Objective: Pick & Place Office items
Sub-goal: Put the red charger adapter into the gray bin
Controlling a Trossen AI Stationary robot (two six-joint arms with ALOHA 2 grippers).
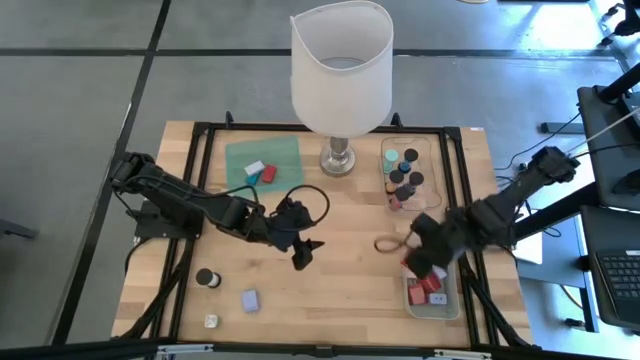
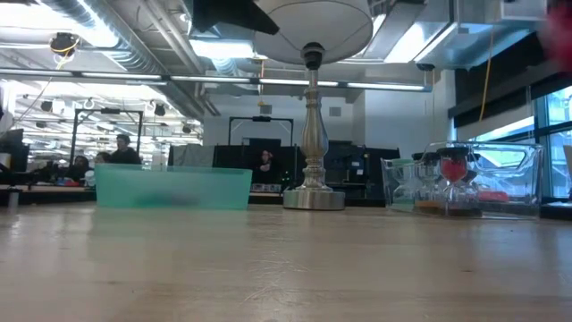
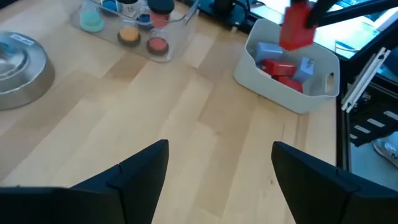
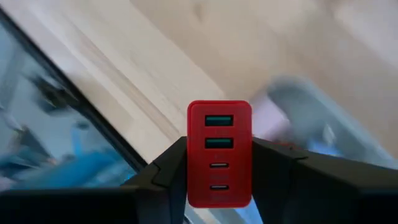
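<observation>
Grey tiled floor (image 1: 80, 90) surrounds the table; beyond — ceiling strip lights (image 2: 223, 49), desks, a right-hand window (image 2: 554, 134).

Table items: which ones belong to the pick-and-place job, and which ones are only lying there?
Job:
red USB charger, held in right gripper
lavender block
dark-capped cylinder
blocks in green bin
white bin
clear tray

Only there:
lamp
left gripper, open, empty

Left gripper (image 1: 305, 255) hovers mid-table with fingers spread; right gripper (image 1: 425, 262) is clamped, wrist angled down
</observation>
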